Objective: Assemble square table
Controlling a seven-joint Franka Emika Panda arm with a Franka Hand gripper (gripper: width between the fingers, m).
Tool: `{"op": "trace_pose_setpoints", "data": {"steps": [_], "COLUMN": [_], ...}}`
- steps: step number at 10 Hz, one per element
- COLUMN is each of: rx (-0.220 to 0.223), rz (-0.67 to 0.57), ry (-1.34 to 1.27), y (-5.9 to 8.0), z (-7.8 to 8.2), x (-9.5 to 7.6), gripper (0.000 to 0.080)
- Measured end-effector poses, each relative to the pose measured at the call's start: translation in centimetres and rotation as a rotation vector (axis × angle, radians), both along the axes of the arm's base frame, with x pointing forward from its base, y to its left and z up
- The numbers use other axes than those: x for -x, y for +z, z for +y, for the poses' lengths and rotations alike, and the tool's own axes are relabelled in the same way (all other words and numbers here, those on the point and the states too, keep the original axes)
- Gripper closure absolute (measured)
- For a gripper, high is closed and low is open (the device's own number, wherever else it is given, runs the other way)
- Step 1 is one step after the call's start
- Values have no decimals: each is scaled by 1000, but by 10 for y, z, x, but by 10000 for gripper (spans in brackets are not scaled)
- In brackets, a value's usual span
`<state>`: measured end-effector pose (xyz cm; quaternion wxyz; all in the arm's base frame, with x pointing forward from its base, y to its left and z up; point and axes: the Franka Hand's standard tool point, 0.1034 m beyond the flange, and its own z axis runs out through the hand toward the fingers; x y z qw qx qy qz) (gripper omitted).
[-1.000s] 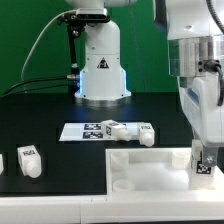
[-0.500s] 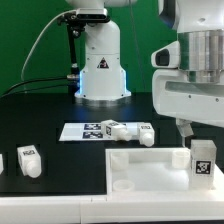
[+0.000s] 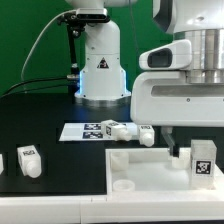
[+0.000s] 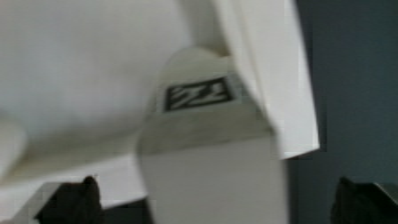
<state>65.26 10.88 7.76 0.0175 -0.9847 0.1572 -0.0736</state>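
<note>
The square table's white top (image 3: pixel 138 166) lies at the front of the black table. One white leg (image 3: pixel 203 160) with a black-and-white tag stands upright on its corner at the exterior view's right. My gripper (image 3: pixel 197 137) hangs just above that leg. In the wrist view the tagged leg (image 4: pixel 199 110) sits between my dark fingertips (image 4: pixel 71 200), with a gap on each side, against the white top (image 4: pixel 80 70). My gripper (image 4: pixel 217 205) is open and holds nothing.
Two more white legs (image 3: pixel 118 130) (image 3: pixel 147 134) lie on the marker board (image 3: pixel 78 131) behind the top. Another leg (image 3: pixel 28 160) lies at the exterior view's left, and one more shows at the left edge. The arm's white base (image 3: pixel 100 65) stands at the back.
My jaws have opened and let go of the leg on the top's corner. The hand has turned almost on the spot. The leg stays standing.
</note>
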Motion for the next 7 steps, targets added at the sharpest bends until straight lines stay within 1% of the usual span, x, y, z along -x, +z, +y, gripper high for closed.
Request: {"op": "trace_pose_setpoints", "data": {"steps": [2, 3, 4, 5, 7], "rx": [-2, -11, -21, -28, -57], "rz": [1, 2, 3, 5, 10], "ry": [-17, -78, -153, -205, -486], "y": [0, 0, 0, -1, -1], "z": [-1, -1, -3, -3, -8], "x": [0, 0, 0, 0, 3], "gripper": [408, 408, 514, 514, 514]}}
